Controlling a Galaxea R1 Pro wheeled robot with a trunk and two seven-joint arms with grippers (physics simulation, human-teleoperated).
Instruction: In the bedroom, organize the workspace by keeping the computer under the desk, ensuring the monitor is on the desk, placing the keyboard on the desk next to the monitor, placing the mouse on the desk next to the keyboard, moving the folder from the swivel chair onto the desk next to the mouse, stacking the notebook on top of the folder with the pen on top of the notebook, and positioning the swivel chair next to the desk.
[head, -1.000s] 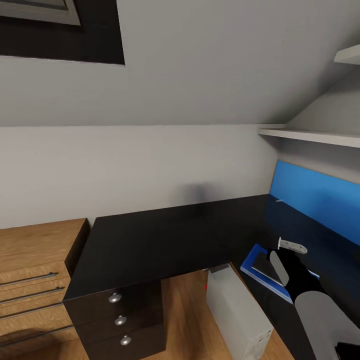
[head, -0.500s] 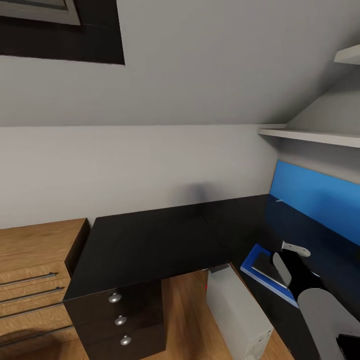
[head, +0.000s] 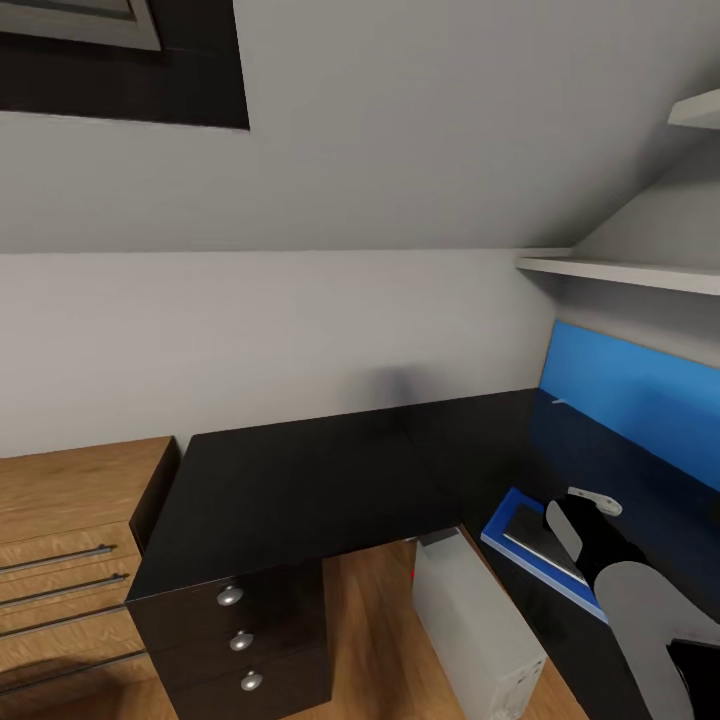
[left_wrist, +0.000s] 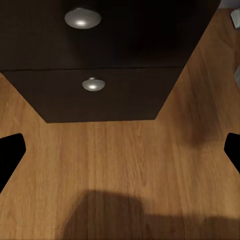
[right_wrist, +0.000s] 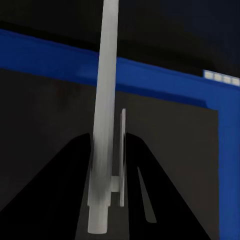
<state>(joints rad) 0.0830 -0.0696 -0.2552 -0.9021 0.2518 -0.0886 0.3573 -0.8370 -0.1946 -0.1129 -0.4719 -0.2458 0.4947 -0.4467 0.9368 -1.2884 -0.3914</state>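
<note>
Pen (right_wrist: 106, 120) sits clamped between the right gripper's (right_wrist: 106, 200) jaws, above notebook (right_wrist: 165, 165).

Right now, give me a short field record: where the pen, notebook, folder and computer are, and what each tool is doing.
pen: gripped in the right tool, held over the notebook
notebook: lying flat on the folder
folder: flat on the desk's right wing, near its front edge
computer: standing on the floor under the desk
desk: black top, nothing on its left wing
right tool: shut on the pen
left tool: open, low over the wood floor, facing the drawer unit
</note>
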